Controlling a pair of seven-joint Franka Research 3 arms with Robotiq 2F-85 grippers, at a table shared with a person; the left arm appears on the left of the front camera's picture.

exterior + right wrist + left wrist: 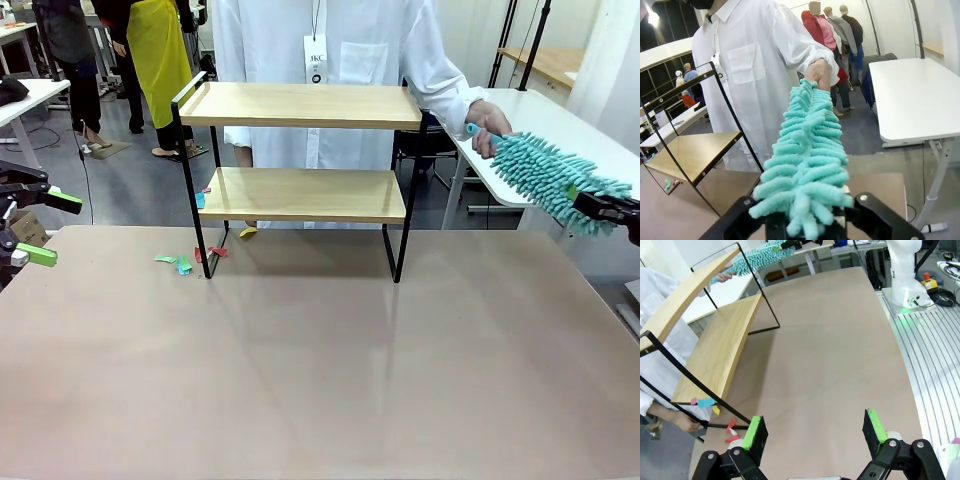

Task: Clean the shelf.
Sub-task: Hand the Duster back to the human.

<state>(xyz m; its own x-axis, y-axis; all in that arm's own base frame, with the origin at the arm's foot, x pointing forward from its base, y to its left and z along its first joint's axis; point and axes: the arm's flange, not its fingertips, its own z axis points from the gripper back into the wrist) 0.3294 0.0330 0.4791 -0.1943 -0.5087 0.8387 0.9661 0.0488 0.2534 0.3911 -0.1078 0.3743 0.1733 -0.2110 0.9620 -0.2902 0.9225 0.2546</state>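
On the tan table the shelf stands at the far edge, paper scraps by its left leg, while a person's hand and the right gripper, jaws seemingly closed around it, share the teal duster for handover; the left gripper waits, jaws apart.

txt: none legible | badge on person's coat (print too small)

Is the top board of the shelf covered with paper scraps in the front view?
No, the top board of the shelf lies bare, while the colored scraps lie on the table near its left leg.
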